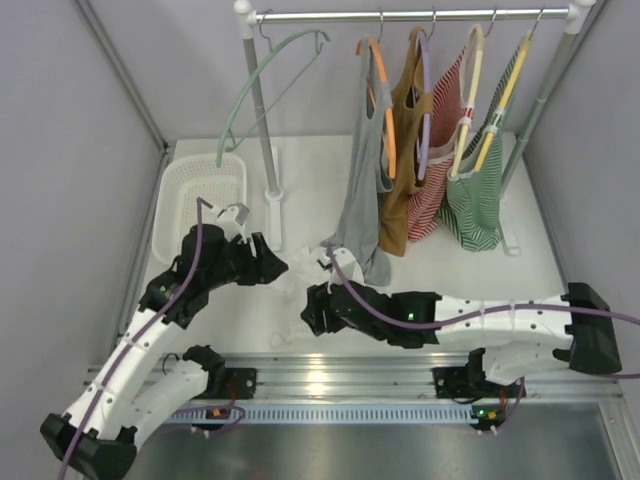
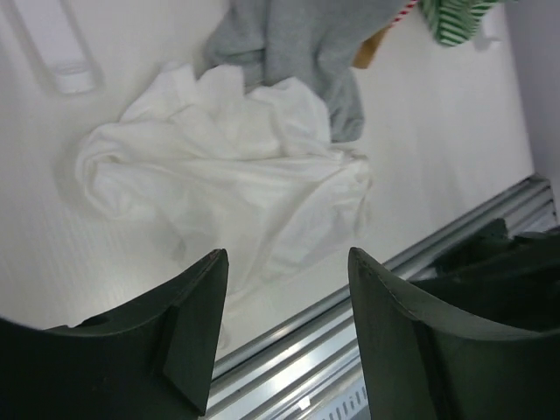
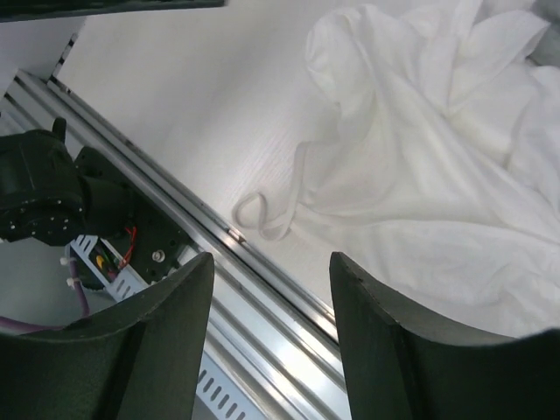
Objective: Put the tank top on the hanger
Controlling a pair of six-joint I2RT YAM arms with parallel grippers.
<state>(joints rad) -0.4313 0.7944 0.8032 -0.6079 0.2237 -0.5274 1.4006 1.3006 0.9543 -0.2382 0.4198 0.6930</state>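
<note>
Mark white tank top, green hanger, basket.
tank top (image 2: 245,175), left wrist view, crumpled middle.
hanger (image 1: 229,120), top external view, curved arm.
basket (image 1: 205,164), top external view, far rim.

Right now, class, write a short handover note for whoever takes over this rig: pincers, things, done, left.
Left pincer: open, empty, over the crumpled thin white tank top.
Right pincer: open, empty, by the top's near edge.
Tank top: on the white table, against the hanging grey top's hem.
Thin pale sage-green hanger: up by the metal rail's left end, steeply tilted, bare.
Done: nothing on the hanger. Left: grasp the top, dress it onto the hanger.
</note>
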